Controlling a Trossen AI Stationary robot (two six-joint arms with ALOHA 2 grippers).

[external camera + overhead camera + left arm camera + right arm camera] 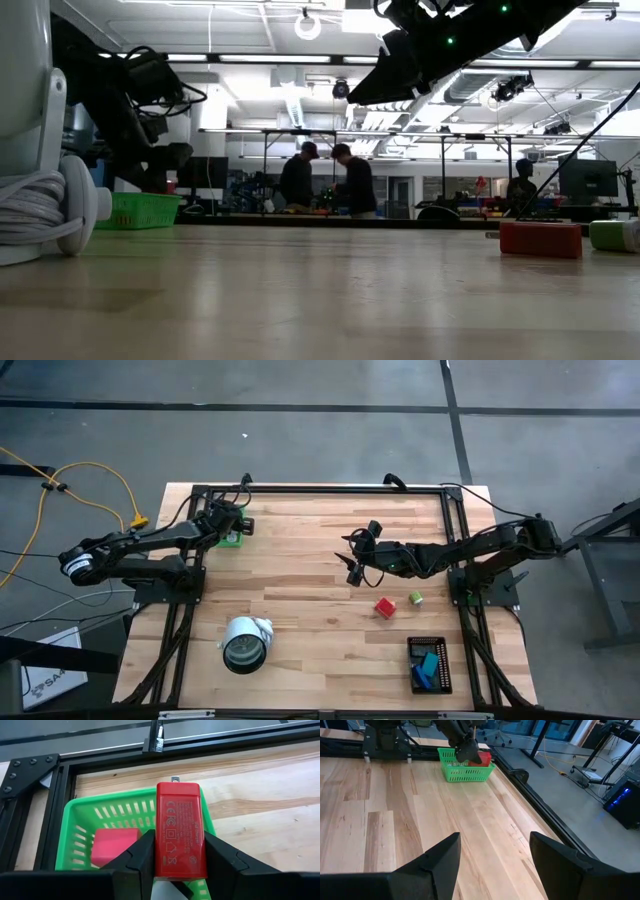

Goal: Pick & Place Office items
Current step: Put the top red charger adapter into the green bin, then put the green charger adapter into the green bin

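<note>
My left gripper [179, 842] is shut on a red rectangular block [179, 815] with metal prongs at its far end, over the green tray [80, 827] at the table's far left [232, 538]. A second red block [115, 847] lies in that tray. My right gripper [495, 865] is open and empty above the table's middle [355, 558]. A red block [385, 606] and a green cube [415, 598] rest on the wood to the near right of it. Blue and teal bits [428, 665] lie in the black tray [444, 682]. My left gripper pinches the red block by its two long narrow sides [159, 847] between its two fingers, at the end away from the prongs. The block runs forward along the fingers. It is lifted clear, above the green tray's right part.
A big white-and-grey device with a wound cord stands at the near left. A black frame [320, 489] borders the table. In the low view the red block [540, 240] and green cube [615, 235] sit at the right. People stand in the room beyond.
</note>
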